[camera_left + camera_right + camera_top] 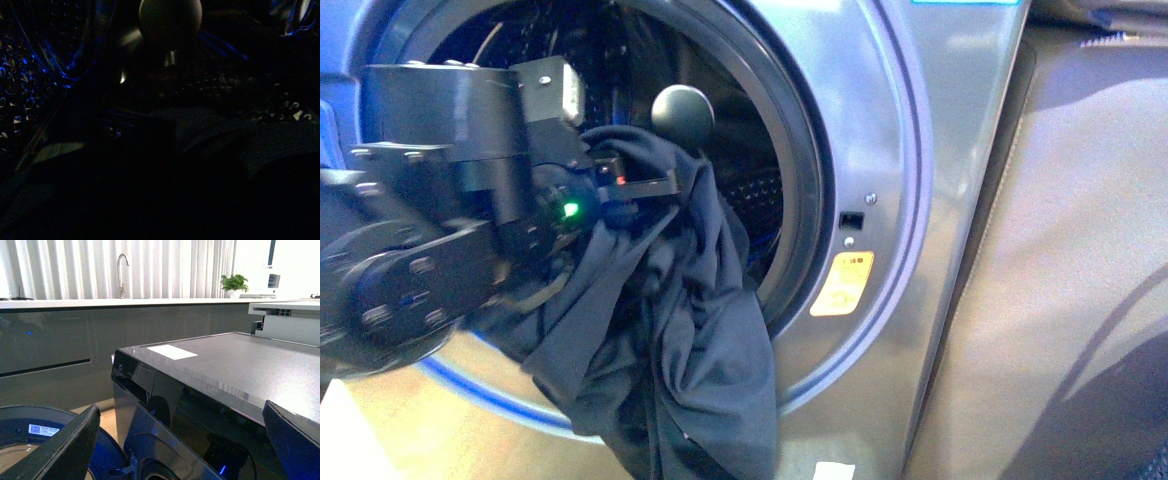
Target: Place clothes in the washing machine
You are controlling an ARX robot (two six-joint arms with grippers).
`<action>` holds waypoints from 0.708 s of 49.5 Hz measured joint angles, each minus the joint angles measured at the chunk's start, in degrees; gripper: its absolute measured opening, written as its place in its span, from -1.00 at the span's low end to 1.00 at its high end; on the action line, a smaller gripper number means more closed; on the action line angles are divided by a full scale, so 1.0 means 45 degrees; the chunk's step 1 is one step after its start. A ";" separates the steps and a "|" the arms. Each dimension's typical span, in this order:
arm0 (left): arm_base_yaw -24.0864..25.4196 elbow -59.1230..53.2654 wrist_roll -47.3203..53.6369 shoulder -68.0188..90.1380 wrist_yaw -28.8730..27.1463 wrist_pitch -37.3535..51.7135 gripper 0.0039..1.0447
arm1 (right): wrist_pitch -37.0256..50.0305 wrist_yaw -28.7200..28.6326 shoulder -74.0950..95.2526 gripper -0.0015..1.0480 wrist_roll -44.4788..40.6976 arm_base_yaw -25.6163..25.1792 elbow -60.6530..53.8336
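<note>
Our left gripper (638, 186) reaches into the washing machine (920, 180); we cannot tell its grip. Half the clothes (705, 340) drape outside its rim, so pushing remains. Our right gripper (180, 407) gapes, empty.

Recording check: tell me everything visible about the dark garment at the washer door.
The clothes are one dark navy, matte, soft garment, creased in long folds. Its upper part lies inside the washing machine porthole; the rest hangs over the lower rim, down the front. The left gripper meets its top; the grip itself is hidden.
</note>
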 joint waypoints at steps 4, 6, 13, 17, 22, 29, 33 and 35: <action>0.0287 0.0996 0.0170 0.0641 -0.0087 -0.0340 -0.89 | 0.0000 0.0000 0.0000 0.85 0.0000 0.0000 0.0000; 0.0389 0.1486 0.0325 0.0947 -0.0160 -0.0457 -0.89 | 0.0000 0.0000 0.0000 0.85 0.0000 0.0000 0.0000; 0.0627 0.3589 0.0695 0.2089 -0.0330 -0.1409 -0.89 | 0.0000 0.0000 0.0000 0.85 0.0000 0.0000 0.0000; 0.0631 0.4376 0.0850 0.2526 -0.0306 -0.1880 -0.89 | 0.0000 0.0000 0.0000 0.85 0.0000 0.0000 0.0000; 0.0622 0.5246 0.0937 0.3050 -0.0340 -0.2404 -0.89 | 0.0000 0.0000 0.0000 0.85 0.0000 0.0000 0.0000; 0.0563 0.6135 0.1112 0.3609 -0.0374 -0.2837 -0.89 | 0.0000 0.0000 0.0000 0.85 0.0000 0.0000 -0.0005; 0.0520 0.6669 0.1175 0.3915 -0.0447 -0.3138 -0.89 | 0.0078 0.0204 -0.0015 0.85 -0.0107 0.0029 -0.0024; 0.0510 0.6873 0.1190 0.4051 -0.0461 -0.3230 -0.89 | 0.1132 0.1957 -0.0146 0.85 -0.0690 0.0272 -0.0481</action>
